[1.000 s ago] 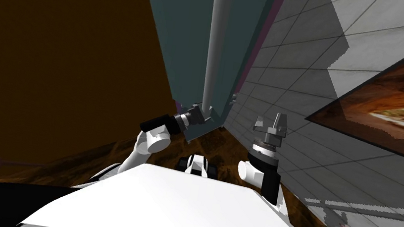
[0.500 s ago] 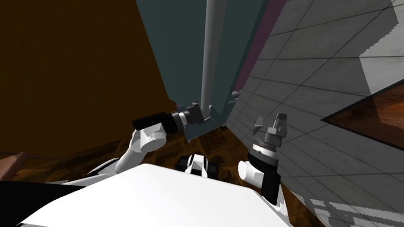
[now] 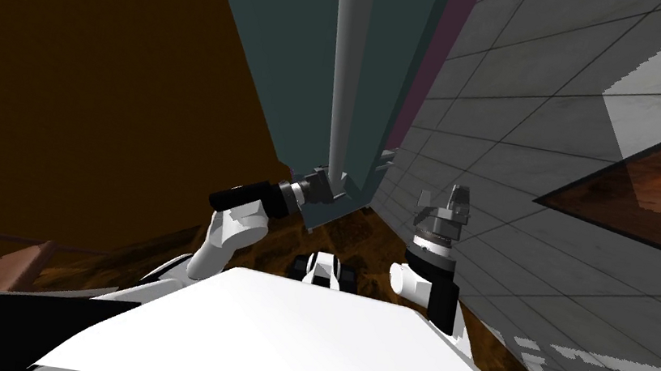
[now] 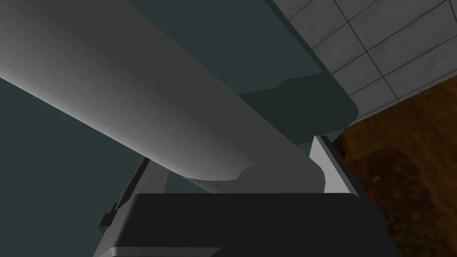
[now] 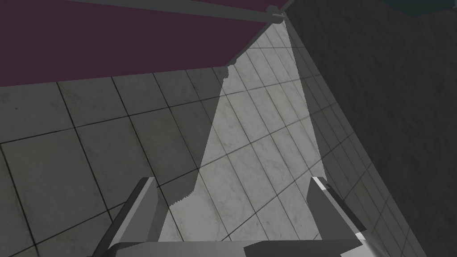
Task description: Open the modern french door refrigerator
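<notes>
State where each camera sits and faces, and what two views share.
Head view: on the head, steeply down at the teal refrigerator door, grey handle, tiled wall; shows left gripper at the handle's lower end, right gripper raised.
Left wrist view: on the left hand, facing the door; fingers open around the handle.
Right wrist view: on the right hand, facing the tiled wall; fingers open.
Shared: head and left wrist views show the handle.
</notes>
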Controlling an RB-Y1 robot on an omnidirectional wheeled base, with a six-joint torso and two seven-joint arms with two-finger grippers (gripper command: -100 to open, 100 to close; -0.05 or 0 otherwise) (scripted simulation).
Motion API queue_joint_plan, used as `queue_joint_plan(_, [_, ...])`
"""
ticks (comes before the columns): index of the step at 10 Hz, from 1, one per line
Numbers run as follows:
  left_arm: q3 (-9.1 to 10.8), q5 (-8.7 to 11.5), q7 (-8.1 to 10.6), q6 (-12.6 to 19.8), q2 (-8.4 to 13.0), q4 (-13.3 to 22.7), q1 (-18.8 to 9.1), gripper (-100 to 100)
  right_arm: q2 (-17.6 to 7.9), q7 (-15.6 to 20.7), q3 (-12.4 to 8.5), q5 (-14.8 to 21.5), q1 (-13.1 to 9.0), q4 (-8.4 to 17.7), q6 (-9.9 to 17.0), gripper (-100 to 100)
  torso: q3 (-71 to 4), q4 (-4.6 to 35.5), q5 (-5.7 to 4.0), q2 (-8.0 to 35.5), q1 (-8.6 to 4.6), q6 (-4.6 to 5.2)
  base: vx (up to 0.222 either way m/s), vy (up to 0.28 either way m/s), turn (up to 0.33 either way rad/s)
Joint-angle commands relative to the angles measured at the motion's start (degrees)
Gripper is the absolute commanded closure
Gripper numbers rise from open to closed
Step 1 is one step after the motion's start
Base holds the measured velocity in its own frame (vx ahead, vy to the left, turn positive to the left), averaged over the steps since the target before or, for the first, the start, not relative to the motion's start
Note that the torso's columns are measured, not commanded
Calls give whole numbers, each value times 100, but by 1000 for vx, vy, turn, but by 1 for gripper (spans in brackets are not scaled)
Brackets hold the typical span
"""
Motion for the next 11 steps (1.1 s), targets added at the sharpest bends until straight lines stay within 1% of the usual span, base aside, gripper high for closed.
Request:
queue_joint_plan(1, [97,-33,89,-137,-119,-113,-201,-100,0,0,0,0,-1,0,0,0,0,0,-3,2,2,5,0,0,0])
queue_joint_plan(7, [97,-33,89,-137,-119,-113,-201,-100,0,0,0,0,-1,0,0,0,11,-5,-6,5,-5,3,-1,2,-1])
queue_joint_plan(8, [39,49,269,150,69,-39,-279,-100,0,0,0,0,-1,0,0,0,9,1,-8,5,-8,5,-5,-22,58])
queue_joint_plan(9, [39,49,269,150,69,-39,-279,-100,0,0,0,0,-1,0,0,0,9,-21,-12,-2,-13,12,-5,-23,28])
queue_joint_plan(10, [85,100,392,236,128,-62,-417,-100,0,0,0,0,-1,0,0,0,6,-42,-18,-21,-27,14,-5,-12,20])
queue_joint_plan(11, [85,100,392,236,128,-62,-417,-100,0,0,0,0,-1,0,0,0,4,-40,-23,-26,-37,12,-2,-7,6])
